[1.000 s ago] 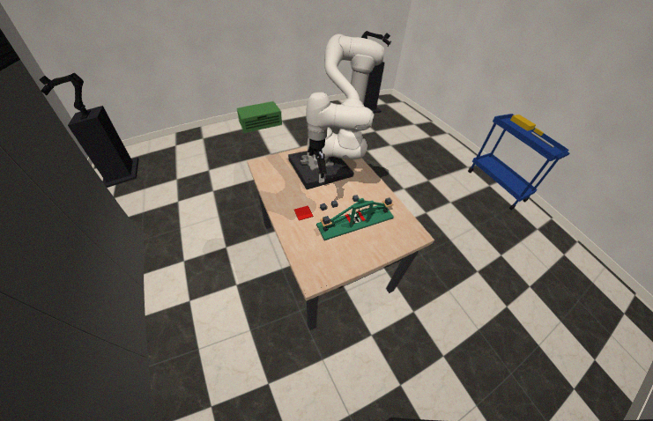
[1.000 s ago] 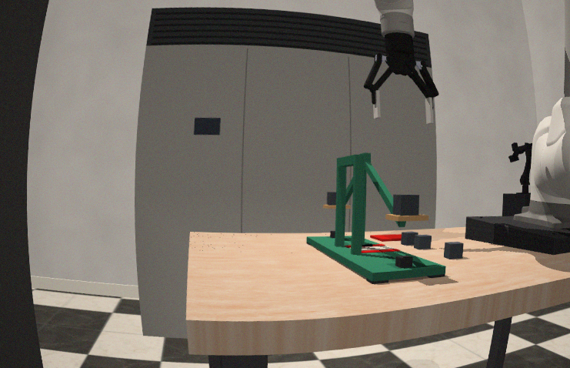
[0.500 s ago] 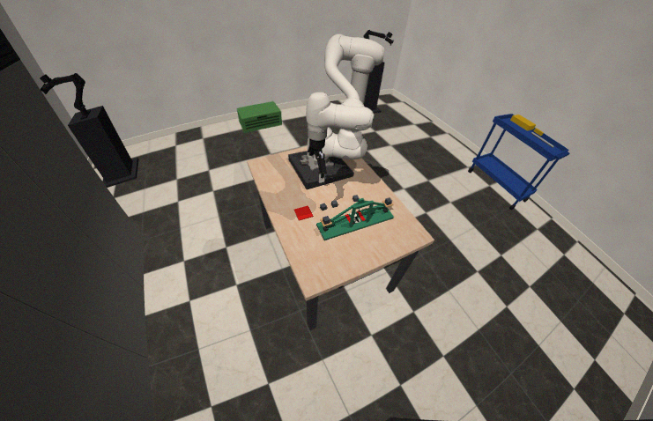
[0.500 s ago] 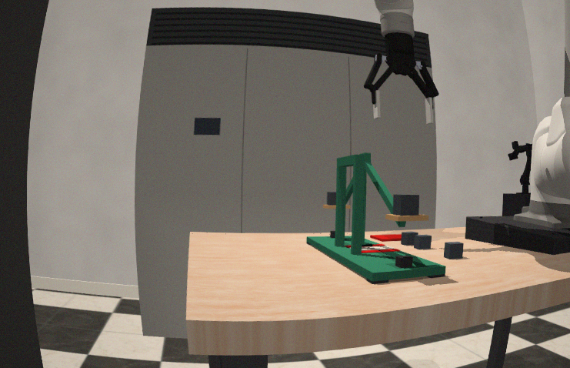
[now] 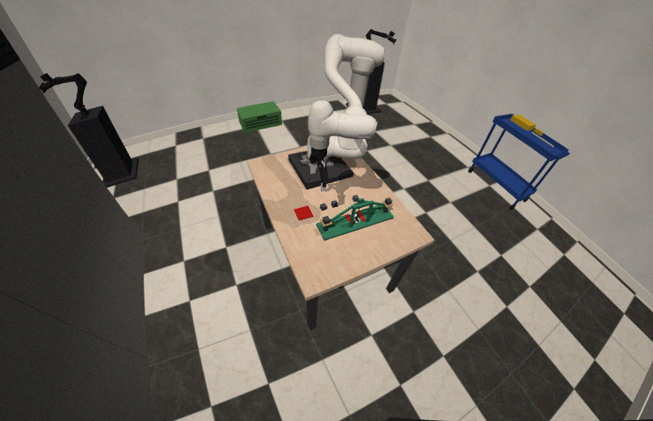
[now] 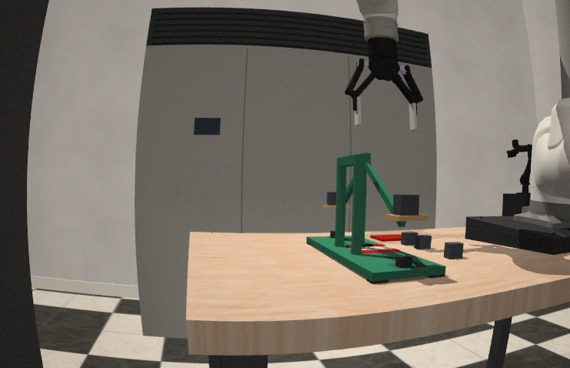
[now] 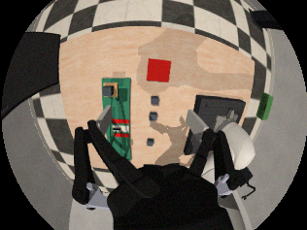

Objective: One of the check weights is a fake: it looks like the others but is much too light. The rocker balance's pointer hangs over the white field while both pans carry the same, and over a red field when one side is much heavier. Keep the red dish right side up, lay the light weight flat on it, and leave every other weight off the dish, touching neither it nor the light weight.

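Beyond the wrist view's sight, one pan [image 5: 388,204] [image 6: 336,206] bears a weight [image 5: 388,201] [image 6: 331,198]; the claw [image 5: 323,186] [image 6: 385,123] [image 7: 150,114] gapes.

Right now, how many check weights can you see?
5: one on each of the balance's two pans, and three on the table between the balance and the robot's base. None looks hidden.
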Motion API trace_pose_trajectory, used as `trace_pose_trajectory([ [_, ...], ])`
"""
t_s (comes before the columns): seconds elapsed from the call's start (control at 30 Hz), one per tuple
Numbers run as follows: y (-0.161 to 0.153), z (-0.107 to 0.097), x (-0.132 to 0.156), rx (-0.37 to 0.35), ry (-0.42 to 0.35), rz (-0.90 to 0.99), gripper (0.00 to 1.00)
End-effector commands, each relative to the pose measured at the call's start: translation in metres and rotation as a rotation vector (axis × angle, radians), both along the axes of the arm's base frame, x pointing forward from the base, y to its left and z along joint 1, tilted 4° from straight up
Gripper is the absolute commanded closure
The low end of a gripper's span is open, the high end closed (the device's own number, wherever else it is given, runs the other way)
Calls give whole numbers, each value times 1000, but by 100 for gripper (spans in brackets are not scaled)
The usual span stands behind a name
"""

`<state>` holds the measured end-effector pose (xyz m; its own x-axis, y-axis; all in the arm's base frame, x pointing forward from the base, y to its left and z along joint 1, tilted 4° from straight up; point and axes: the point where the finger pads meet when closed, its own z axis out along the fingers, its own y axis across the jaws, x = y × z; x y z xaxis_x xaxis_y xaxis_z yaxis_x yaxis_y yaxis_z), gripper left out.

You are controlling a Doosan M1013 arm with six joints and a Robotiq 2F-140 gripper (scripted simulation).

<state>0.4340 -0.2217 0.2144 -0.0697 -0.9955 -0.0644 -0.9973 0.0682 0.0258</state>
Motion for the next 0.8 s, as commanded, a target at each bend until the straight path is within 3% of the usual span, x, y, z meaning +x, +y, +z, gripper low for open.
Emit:
trace_pose_trajectory([
  [0.0,-6,-27,56,-3,0,1,0],
  [0.07,-6,-27,56,-3,0,1,0],
  [0.1,-5,-43,83,-3,0,1,0],
  [0.13,-5,-43,83,-3,0,1,0],
  [0.17,-4,-58,105,-3,0,1,0],
  [0.33,-1,-73,127,-3,0,1,0],
  [0.37,-1,-73,127,-3,0,1,65],
  [0.77,-1,-73,127,-3,0,1,65],
])
